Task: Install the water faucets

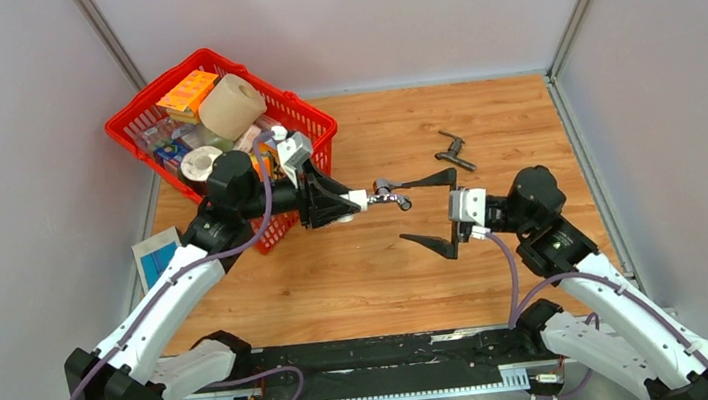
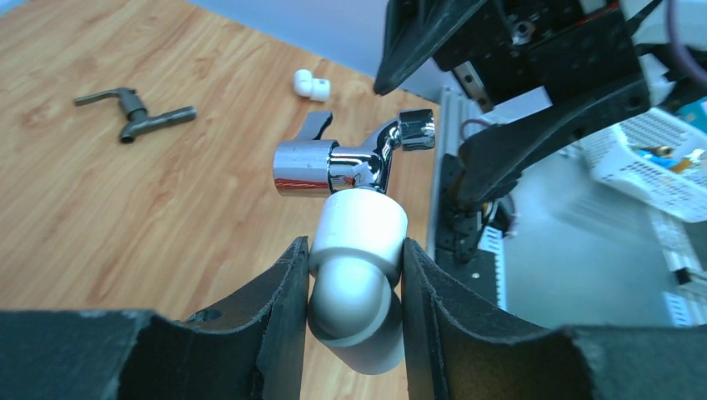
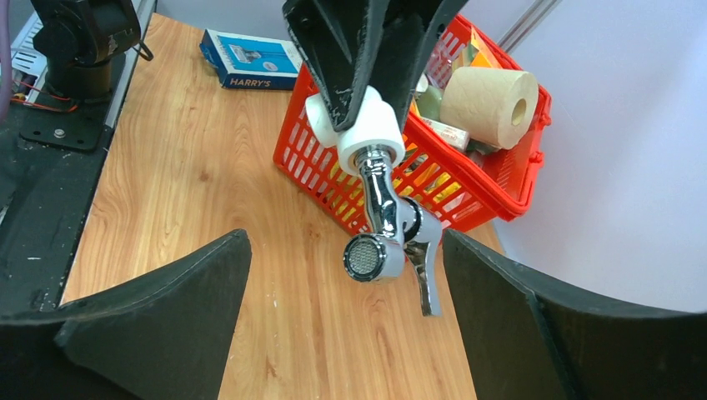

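Note:
My left gripper (image 2: pixel 356 250) is shut on a white pipe fitting (image 2: pixel 358 233), held above the table. The shiny silver water faucet (image 2: pixel 333 167) sticks out of the fitting's free end, handle to one side. In the top view the fitting (image 1: pixel 358 199) and silver faucet (image 1: pixel 391 196) hang mid-table. My right gripper (image 3: pixel 346 242) is open, its fingers standing either side of the silver faucet (image 3: pixel 383 225) without touching it. The dark grey faucet (image 1: pixel 455 151) lies on the wood at the back right, also seen from the left wrist (image 2: pixel 137 112).
A red basket (image 1: pixel 319 118) full of household items, with a paper roll (image 1: pixel 230 103), stands at the back left behind the left arm. A blue box (image 1: pixel 157 258) lies near the left edge. Another white fitting (image 2: pixel 312 83) rests on the table. Grey walls enclose the wooden surface.

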You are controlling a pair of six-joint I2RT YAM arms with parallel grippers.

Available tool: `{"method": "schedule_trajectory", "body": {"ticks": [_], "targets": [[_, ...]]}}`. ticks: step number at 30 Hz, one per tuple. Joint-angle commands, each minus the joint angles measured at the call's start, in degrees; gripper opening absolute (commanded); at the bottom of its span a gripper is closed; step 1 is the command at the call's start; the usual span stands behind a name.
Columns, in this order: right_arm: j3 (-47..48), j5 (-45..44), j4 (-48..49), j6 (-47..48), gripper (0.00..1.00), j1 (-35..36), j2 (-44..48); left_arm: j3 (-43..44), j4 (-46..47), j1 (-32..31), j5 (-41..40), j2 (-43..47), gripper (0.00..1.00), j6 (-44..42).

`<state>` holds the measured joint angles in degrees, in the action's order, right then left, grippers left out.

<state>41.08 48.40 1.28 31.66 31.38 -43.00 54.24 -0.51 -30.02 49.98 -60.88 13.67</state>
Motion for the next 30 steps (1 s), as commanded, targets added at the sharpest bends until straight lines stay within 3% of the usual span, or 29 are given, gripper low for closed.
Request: {"method": "schedule_trajectory", "body": {"ticks": [1, 7, 18, 21, 25, 26, 30], "targets": [[1.45, 2.22, 3.81, 1.92, 0.89, 0.26, -1.81, 3.42, 8.5, 0.4, 8.55, -0.73, 0.0, 9.52], [4.35, 2.31, 6.28, -1.07, 0.83, 0.35, -6.82, 4.12, 8.16, 0.4, 11.37, -1.34, 0.0, 10.76], [7.96, 6.62, 9.0, -14.76, 0.49, 0.27, -12.72, 4.56, 9.22, 0.4, 9.01, 0.06, 0.0, 5.94], [8.49, 6.27, 10.14, -21.96, 0.39, 0.18, -14.12, 4.56, 7.29, 0.31, 5.49, 1.2, 0.0, -2.05], [8.93, 4.6, 13.13, -34.78, 0.09, -0.52, -16.4, 4.82, -1.4, -3.45, -5.3, 5.33, 0.0, -21.46], [9.1, 3.55, 13.83, -39.0, 0.0, -0.96, -17.11, 5.17, -5.42, -6.77, -12.46, 6.73, 0.0, -29.85], [10.6, 2.4, 14.1, -54.65, 0.0, -3.51, -20.0, 2.99, -8.28, -17.6, -33.74, 10.43, 0.0, -46.41]]}}
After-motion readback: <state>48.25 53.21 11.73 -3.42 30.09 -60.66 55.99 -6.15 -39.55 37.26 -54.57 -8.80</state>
